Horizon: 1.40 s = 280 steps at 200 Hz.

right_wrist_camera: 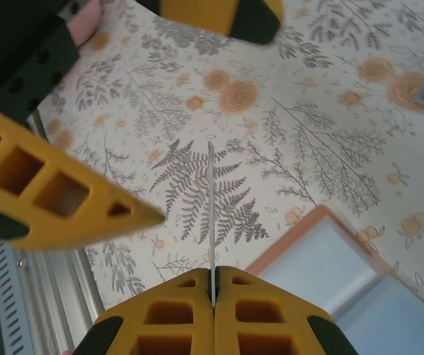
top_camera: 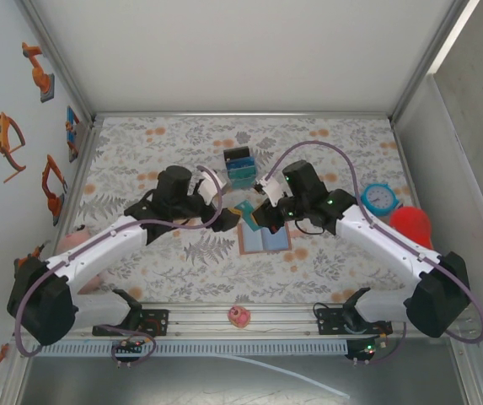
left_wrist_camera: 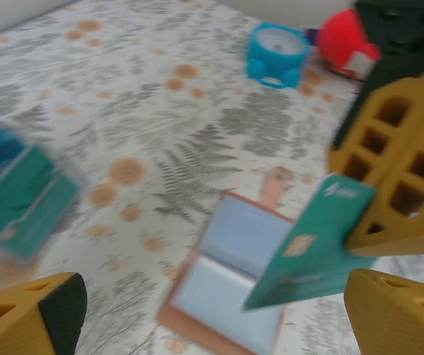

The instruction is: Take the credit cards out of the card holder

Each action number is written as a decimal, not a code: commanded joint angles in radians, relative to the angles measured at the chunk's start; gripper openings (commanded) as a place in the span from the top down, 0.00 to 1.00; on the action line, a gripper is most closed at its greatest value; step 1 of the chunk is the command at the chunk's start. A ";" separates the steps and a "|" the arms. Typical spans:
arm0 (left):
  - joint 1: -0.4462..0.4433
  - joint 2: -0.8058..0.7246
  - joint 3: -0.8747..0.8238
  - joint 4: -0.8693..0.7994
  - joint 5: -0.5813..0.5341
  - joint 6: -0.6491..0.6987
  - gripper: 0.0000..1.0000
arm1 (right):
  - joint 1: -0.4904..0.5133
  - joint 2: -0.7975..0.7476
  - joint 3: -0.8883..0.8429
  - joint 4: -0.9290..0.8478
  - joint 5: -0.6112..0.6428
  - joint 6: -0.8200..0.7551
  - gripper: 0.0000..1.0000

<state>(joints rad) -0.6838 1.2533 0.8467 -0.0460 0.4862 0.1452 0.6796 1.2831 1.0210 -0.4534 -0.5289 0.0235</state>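
The card holder (top_camera: 265, 240) lies open on the floral cloth, its blue-grey pockets up; it is also seen from the left wrist (left_wrist_camera: 230, 277) and the right wrist (right_wrist_camera: 345, 270). My right gripper (right_wrist_camera: 213, 290) is shut on a teal-green credit card (left_wrist_camera: 311, 251), seen edge-on (right_wrist_camera: 211, 207) and held in the air over the left part of the holder. In the top view that card (top_camera: 245, 210) sticks out of the right gripper (top_camera: 255, 216). My left gripper (left_wrist_camera: 212, 322) is wide open, its fingers (left_wrist_camera: 45, 318) either side of the card without touching it.
A clear box (top_camera: 241, 167) with black, blue and teal contents stands behind the holder. A blue alarm clock (top_camera: 381, 197) and a red object (top_camera: 411, 224) are at the right. A pink object (top_camera: 77, 240) lies at the left, and a small red-pink thing (top_camera: 239, 316) on the front rail.
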 commanded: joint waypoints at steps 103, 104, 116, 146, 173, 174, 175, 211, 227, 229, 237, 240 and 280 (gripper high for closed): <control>0.019 0.112 0.145 -0.286 0.377 0.276 1.00 | 0.012 0.001 0.035 -0.069 -0.088 -0.159 0.91; 0.019 0.111 0.144 -0.285 0.376 0.274 1.00 | 0.012 0.000 0.035 -0.068 -0.087 -0.157 0.90; 0.027 0.098 0.130 -0.260 0.372 0.249 1.00 | 0.011 -0.017 0.019 -0.048 -0.072 -0.144 0.74; 0.051 0.026 0.045 -0.108 0.348 0.121 1.00 | 0.005 -0.077 -0.055 0.033 -0.030 -0.080 0.62; 0.060 -0.062 -0.056 0.075 0.322 -0.027 1.00 | -0.004 -0.156 -0.162 0.176 -0.027 0.012 0.58; 0.060 -0.065 -0.061 0.082 0.321 -0.032 1.00 | -0.004 -0.159 -0.166 0.179 -0.028 0.015 0.58; 0.060 -0.069 -0.064 0.088 0.320 -0.036 1.00 | -0.005 -0.161 -0.170 0.187 -0.030 0.020 0.58; 0.059 -0.140 -0.170 0.307 0.303 -0.211 1.00 | -0.009 -0.230 -0.291 0.432 -0.129 0.126 0.55; 0.061 -0.152 -0.199 0.392 0.311 -0.277 1.00 | -0.011 -0.232 -0.312 0.498 -0.151 0.150 0.55; 0.060 -0.152 -0.202 0.403 0.314 -0.283 1.00 | -0.011 -0.231 -0.312 0.504 -0.155 0.152 0.55; 0.058 -0.152 -0.213 0.440 0.329 -0.310 1.00 | -0.011 -0.226 -0.312 0.521 -0.164 0.155 0.55; 0.057 -0.152 -0.217 0.453 0.334 -0.319 1.00 | -0.011 -0.222 -0.312 0.524 -0.168 0.156 0.55; 0.054 -0.150 -0.242 0.568 0.375 -0.397 1.00 | -0.014 -0.185 -0.295 0.559 -0.228 0.159 0.55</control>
<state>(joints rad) -0.6277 1.1145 0.6182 0.3840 0.8139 -0.1638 0.6670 1.0840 0.7151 0.0128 -0.6731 0.1616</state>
